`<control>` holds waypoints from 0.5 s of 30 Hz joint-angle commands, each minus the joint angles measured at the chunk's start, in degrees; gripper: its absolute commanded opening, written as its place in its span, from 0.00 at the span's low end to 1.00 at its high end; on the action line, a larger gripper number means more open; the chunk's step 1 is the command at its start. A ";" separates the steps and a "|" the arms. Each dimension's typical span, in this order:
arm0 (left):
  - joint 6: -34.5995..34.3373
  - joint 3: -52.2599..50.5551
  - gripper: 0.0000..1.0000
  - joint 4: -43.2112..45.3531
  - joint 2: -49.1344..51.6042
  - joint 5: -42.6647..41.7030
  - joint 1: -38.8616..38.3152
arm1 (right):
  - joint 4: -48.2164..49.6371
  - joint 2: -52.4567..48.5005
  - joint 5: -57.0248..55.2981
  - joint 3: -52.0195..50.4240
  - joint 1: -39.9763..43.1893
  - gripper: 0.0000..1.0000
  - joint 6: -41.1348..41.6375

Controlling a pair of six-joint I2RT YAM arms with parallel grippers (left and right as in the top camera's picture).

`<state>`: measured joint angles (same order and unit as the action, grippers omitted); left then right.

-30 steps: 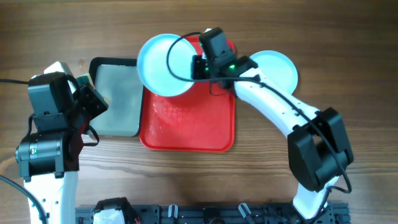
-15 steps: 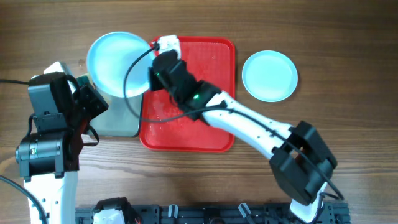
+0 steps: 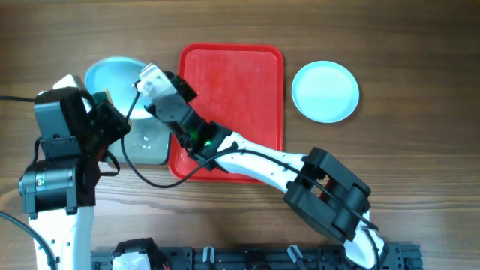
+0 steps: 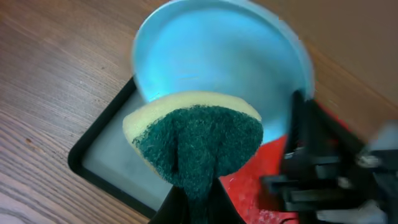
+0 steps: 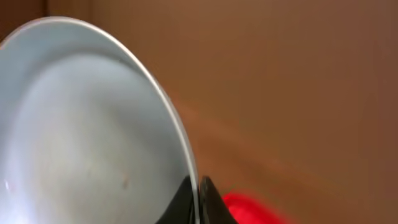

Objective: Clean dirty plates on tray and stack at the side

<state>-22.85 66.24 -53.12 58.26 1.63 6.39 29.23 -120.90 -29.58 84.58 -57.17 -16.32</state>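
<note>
Right hand pinches plate rim — tilted

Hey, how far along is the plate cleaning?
Done: the red tray holds no plates, and one plate sits on the table to its right. In hand: the right gripper pinches a teal plate by the grey tray; the left gripper holds a sponge near it. Remaining: wiping and stacking it.

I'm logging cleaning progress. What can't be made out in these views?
Overhead: the sponge is largely hidden under the left arm.
Overhead: the grey tray is mostly covered by both arms and the held plate.
Right wrist: the held plate is blurred and cut off left and below, so leftover smears cannot be judged.
</note>
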 commanded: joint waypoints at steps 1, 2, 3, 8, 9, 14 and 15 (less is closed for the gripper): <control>0.09 0.52 0.04 0.31 -0.39 -0.26 0.17 | 6.12 -0.17 -3.91 0.87 0.22 0.04 -21.05; 0.11 0.52 0.04 0.31 -0.39 -0.26 0.17 | 7.43 -0.17 -3.91 0.87 0.22 0.04 -22.73; 0.09 0.52 0.04 0.31 -0.39 -0.28 0.17 | 8.39 -0.17 -3.91 0.87 0.22 0.04 -23.58; 0.11 0.52 0.04 0.28 -0.39 -0.26 0.17 | 9.53 -0.17 -3.91 0.87 0.22 0.04 -25.35; 0.09 0.52 0.04 0.28 -0.39 -0.28 0.17 | 9.53 -0.20 -3.91 0.87 0.22 0.04 -25.35; 0.09 0.52 0.04 0.31 -0.39 -0.28 0.17 | 9.51 -0.17 -3.89 0.87 0.22 0.04 -24.94; 0.09 0.52 0.04 0.31 -0.39 -0.28 0.17 | 9.49 -0.17 -3.89 0.87 0.22 0.04 -24.35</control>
<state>-22.85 66.24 -53.15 58.26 1.65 6.39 38.22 -120.90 -32.42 84.60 -57.17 -40.23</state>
